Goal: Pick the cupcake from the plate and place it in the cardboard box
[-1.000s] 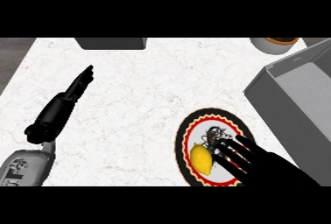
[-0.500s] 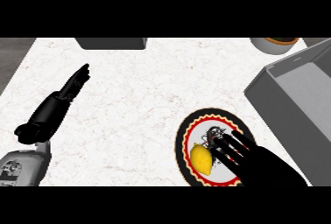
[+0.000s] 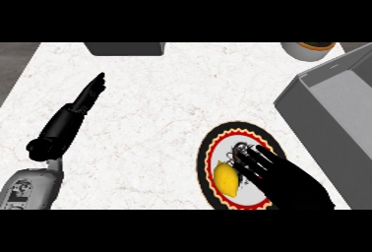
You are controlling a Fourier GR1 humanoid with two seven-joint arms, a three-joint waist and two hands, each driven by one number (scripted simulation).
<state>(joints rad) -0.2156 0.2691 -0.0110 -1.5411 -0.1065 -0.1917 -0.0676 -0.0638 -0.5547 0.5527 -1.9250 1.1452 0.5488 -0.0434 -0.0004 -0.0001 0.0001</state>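
Since the earlier frames, little has shifted: the right hand (image 3: 280,174) has crept slightly lower over the plate (image 3: 210,152), while the left hand (image 3: 85,98) is kept straight-fingered on the worktop (image 3: 174,98). Grasping is underway; spread fingers overlie the cupcake (image 3: 238,150) beside a yellow lemon (image 3: 225,179). Closure, lift and carriage to the cardboard box (image 3: 320,98) are judged next.
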